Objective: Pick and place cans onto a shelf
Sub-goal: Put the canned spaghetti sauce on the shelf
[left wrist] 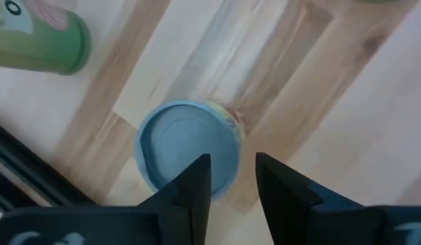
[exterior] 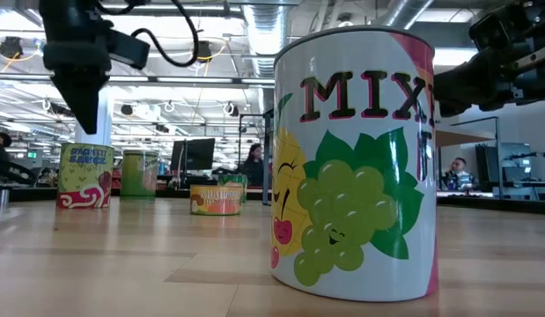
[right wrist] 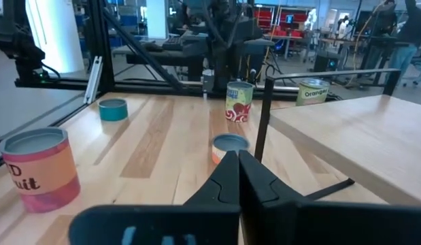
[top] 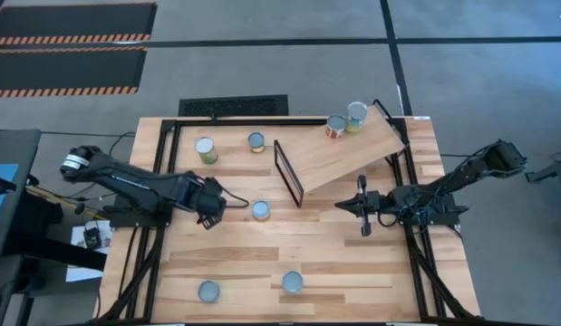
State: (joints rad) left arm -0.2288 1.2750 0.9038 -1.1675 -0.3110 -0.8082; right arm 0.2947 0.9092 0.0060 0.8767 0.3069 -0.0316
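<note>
high view: left gripper (top: 206, 200) is over the table (top: 353, 272), just beside a low can (top: 261, 210), not touching it. right gripper (top: 340, 206) is near the black frame (top: 289, 172) of the shelf (top: 353, 149), fingers pressed together, holding nothing. two cans (top: 346, 120) stand on the shelf's far end. other cans on the table: two at the far side (top: 206, 149), two at the near edge (top: 292, 282).

low view: a big fruit-label can (exterior: 356, 163) stands very close to the camera and hides much of the table behind. a yellow can (exterior: 85, 175), a green one and a low orange one are farther back. people sit in the room behind.

left wrist view: fingers (left wrist: 190, 197) are a bit spread, w/ a gap between them, above the blue-grey lid (left wrist: 186, 146) of the low can; nothing is pinched. only this view shows the gap.

right wrist view: fingers (right wrist: 227, 180) are closed tip to tip. the frame post stands at the left end of the shelf board.
</note>
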